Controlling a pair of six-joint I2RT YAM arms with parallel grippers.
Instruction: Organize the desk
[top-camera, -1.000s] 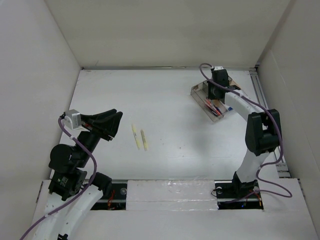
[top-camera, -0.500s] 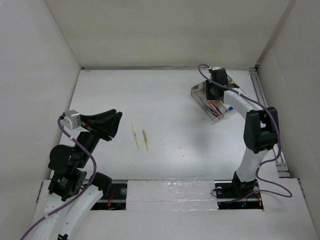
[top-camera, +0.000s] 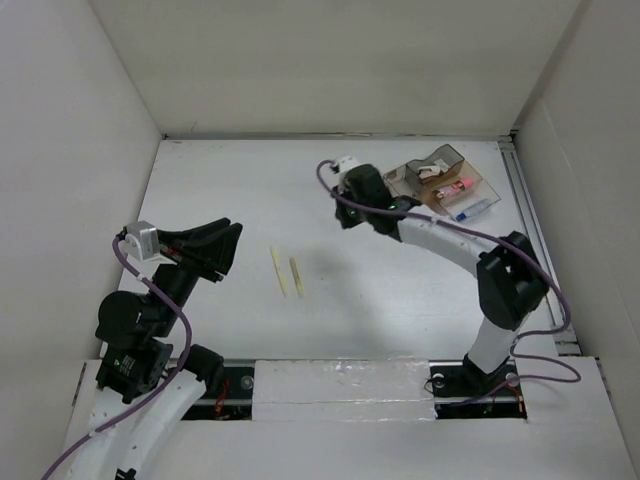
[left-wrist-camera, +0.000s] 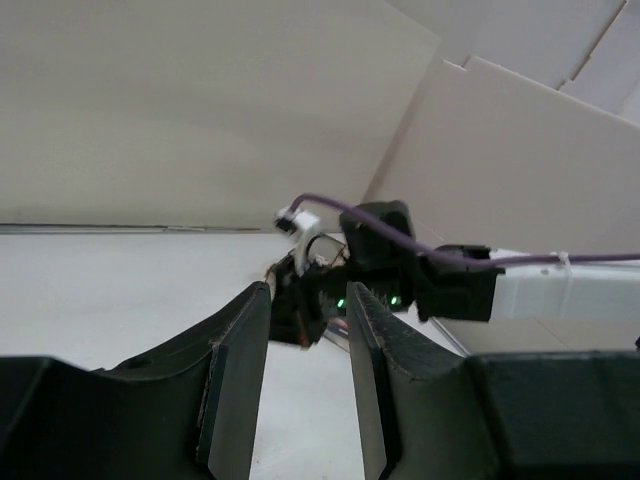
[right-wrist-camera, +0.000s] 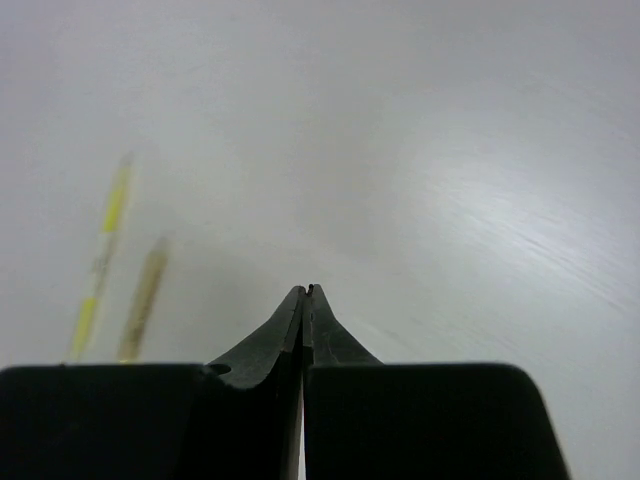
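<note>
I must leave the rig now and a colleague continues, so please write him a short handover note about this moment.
Left claw: open, empty, raised over the left side of the desk.
Right claw: shut, empty, over mid-desk, facing the two yellow sticks.
Clear tray: far right of the desk, holding a pink item and a pen.
Done: those items are in the tray.
Left: the sticks lie loose, side by side, left of centre; probably they go into the tray.

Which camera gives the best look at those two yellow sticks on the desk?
The top external view: both yellow sticks lie whole, side by side. The right wrist view shows them blurred at its left; the left wrist view misses them.
</note>
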